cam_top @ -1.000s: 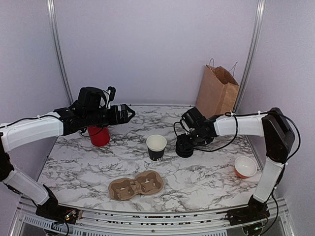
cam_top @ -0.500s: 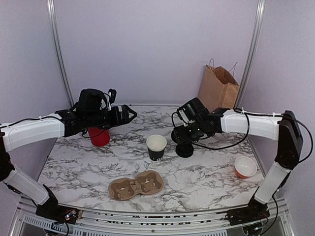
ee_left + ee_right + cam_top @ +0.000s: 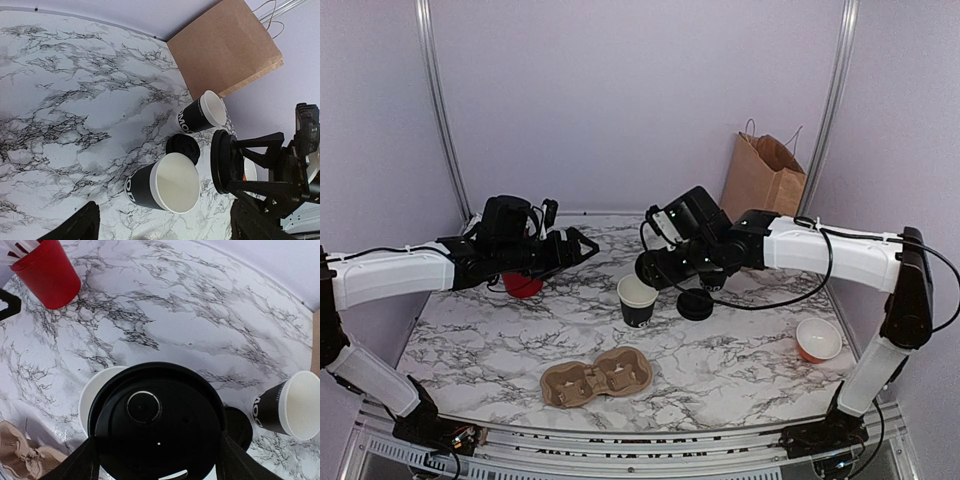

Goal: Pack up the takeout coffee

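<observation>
**Task item.** The black cup (image 3: 637,300) stands upright at mid-table, mouth open, white inside showing. It is well apart from every table edge. Its black lid (image 3: 157,422) is not seated. The lid is held steeply tilted just above the cup mouth, and the right wrist view shows a crescent of the cup rim past the lid's left side.

**Right gripper** (image 3: 658,268). Its fingers are spread wide and clamped across the black lid's rim, one on each side.

**Left gripper** (image 3: 582,246). It hangs over the far left of the table with its jaws wide apart and nothing between them. It is well apart from the black cup.

**Surroundings.**
- A spare lid (image 3: 696,305) lies flat just right of the black cup.
- A second black cup (image 3: 202,112) stands farther back, between the spare lid and the paper bag (image 3: 760,185). The right arm hides it in the top view.
- The paper bag stands upright at the far right corner.
- A red cup (image 3: 47,272) holding white sticks stands far left, under the left arm.
- An orange bowl (image 3: 818,340) sits close to the right edge.
- A cardboard carrier (image 3: 595,380) lies close to the near edge, near-left of the black cup.

**Open room.** Bare table (image 3: 750,360) runs between the black cup and the carrier, and from the spare lid to the bowl. There is also bare table left of the black cup.
</observation>
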You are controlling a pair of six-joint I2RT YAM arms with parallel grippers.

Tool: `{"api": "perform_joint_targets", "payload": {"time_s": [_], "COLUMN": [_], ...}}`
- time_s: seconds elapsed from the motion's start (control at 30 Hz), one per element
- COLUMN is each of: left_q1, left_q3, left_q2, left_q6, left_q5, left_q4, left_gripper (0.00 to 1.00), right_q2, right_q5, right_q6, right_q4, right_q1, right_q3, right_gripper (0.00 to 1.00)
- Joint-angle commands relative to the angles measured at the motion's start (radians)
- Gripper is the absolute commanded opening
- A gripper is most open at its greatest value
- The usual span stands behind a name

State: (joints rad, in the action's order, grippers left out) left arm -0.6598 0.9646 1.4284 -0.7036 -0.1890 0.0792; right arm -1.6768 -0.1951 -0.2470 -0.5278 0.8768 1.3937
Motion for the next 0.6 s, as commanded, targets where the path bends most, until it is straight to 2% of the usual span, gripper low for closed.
{"api": "perform_joint_targets", "payload": {"time_s": [0.0, 0.57], "left_q1": [-0.001, -0.011], "left_q3": [-0.009, 0.001], "left_q2": [0.017, 0.112], "left_q6": [-0.011, -0.011], "left_q5": [-0.036, -0.095], "left_q4": [0.039, 0.068], "left_gripper": [0.89, 0.77], "right_q2": [-0.062, -0.173], "right_q5": [-0.006, 0.013], "right_q6": [0.034, 0.056], "right_q4": [-0.016, -0.021], "right_q1": [0.053, 0.073], "right_q3": [0.074, 0.145], "right_gripper": [0.75, 0.75]}}
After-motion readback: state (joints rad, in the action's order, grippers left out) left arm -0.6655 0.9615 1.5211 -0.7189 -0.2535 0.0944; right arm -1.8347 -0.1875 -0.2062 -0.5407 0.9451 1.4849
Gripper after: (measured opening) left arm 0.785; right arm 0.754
